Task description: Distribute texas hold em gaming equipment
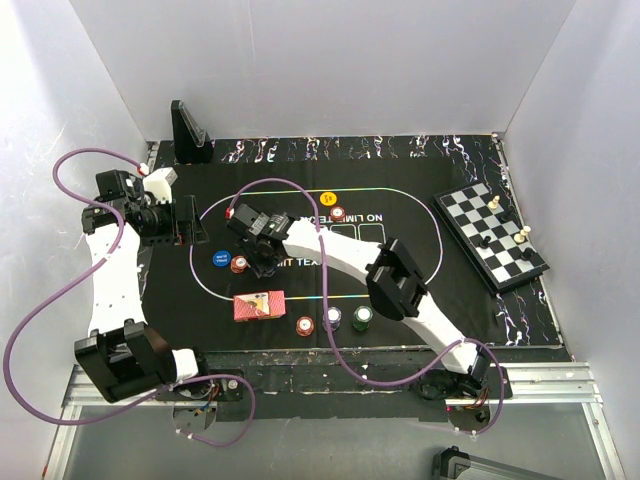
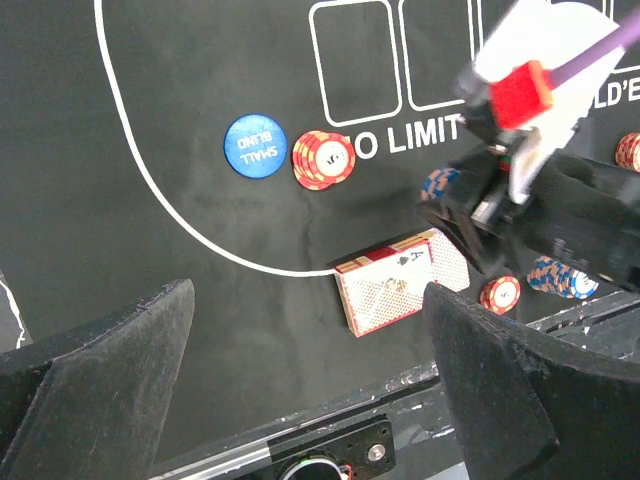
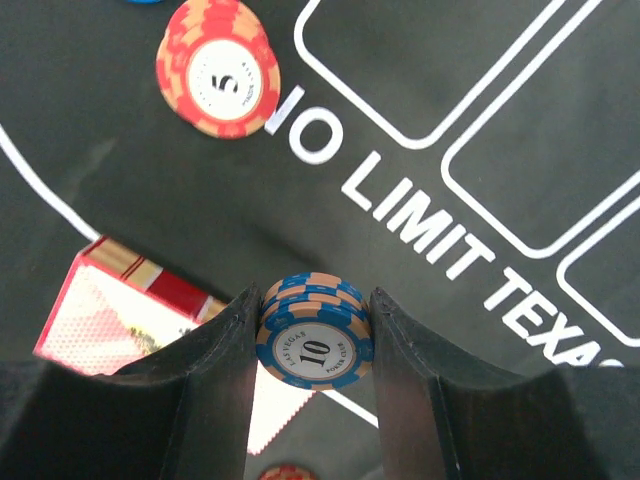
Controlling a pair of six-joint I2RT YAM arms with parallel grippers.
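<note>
Two tools, right tool (image 3: 315, 312) clamped on blue chip stack (image 3: 314, 345), left tool (image 2: 308, 300) spread wide apart, gripping nothing

Blue and peach edge stripes on the round stack of poker chips (image 3: 314, 345), white centre printed with a dark 10. Red and peach stripes on the second round chip stack (image 3: 218, 70), white centre with a 5. Solid blue with white lettering on the flat round small-blind disc (image 2: 254, 145). Red with a pale fine lattice on the rectangular deck of playing cards (image 2: 400, 285). Black felt mat (image 1: 215, 300) with white outlines and lettering, white marbling along the margins. Black-and-white checks on the square chessboard (image 1: 490, 235). Yellow with dark markings on the small round disc (image 1: 327, 198). Purple cables (image 1: 30, 340) beside white arm shells (image 1: 110, 280).
</note>
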